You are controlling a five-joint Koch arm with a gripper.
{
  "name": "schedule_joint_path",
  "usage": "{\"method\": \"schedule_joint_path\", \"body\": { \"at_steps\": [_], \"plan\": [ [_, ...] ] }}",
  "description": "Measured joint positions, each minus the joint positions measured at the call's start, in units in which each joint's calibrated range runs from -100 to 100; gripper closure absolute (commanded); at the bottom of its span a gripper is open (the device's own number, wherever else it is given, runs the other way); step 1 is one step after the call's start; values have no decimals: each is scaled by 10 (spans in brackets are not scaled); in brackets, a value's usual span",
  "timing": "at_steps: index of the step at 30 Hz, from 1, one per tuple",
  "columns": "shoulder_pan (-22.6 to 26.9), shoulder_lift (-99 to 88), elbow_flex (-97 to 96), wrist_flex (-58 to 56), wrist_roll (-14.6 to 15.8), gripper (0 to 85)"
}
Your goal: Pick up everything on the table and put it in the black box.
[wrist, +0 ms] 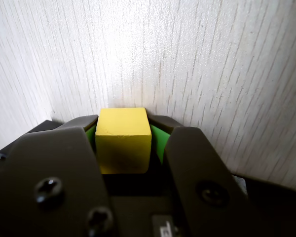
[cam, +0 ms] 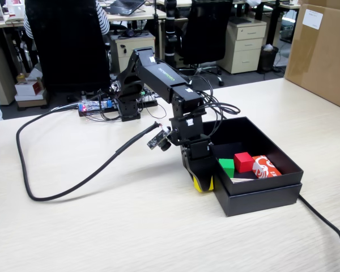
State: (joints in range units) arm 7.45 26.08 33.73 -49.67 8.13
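My gripper (cam: 202, 182) points down at the table just left of the black box (cam: 260, 195). It is shut on a yellow cube (wrist: 123, 140), which shows between the green-padded jaws in the wrist view and as a yellow patch (cam: 199, 185) at the fingertips in the fixed view. The cube is at or just above the table surface. Inside the box lie a green cube (cam: 227, 167), a red cube (cam: 243, 161) and a red and white carton (cam: 266, 168).
A thick black cable (cam: 62, 192) loops over the table on the left. The arm's base and a circuit board (cam: 96, 106) stand at the table's far edge. A cardboard box (cam: 320, 51) stands at the back right. Another cable (cam: 328, 226) runs right of the black box.
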Motion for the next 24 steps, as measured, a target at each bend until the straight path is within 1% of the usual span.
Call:
{"method": "schedule_joint_path", "body": {
  "at_steps": [3, 4, 5, 6, 7, 8, 9, 10, 11, 14, 17, 20, 22, 24],
  "plan": [
    [-1, -8, -4, 0, 0, 846],
    [-2, -50, -41, 0, -1, 846],
    [-10, -199, -101, -22, -3, 846],
    [-10, -202, -101, -22, -3, 846],
    [-15, -324, -162, -22, -15, 846],
    [-15, -331, -166, -23, -15, 846],
    [-15, -443, -192, -27, -28, 846],
    [-13, -494, -191, -28, -31, 846],
    [-13, -500, -191, -27, -31, 846],
    [-1, -598, -192, -28, -36, 846],
    [23, -636, -204, -28, -36, 846],
    [46, -636, -222, -28, -36, 846],
    [59, -610, -220, -28, -36, 846],
    [70, -539, -221, -28, -36, 846]
  ]
}}
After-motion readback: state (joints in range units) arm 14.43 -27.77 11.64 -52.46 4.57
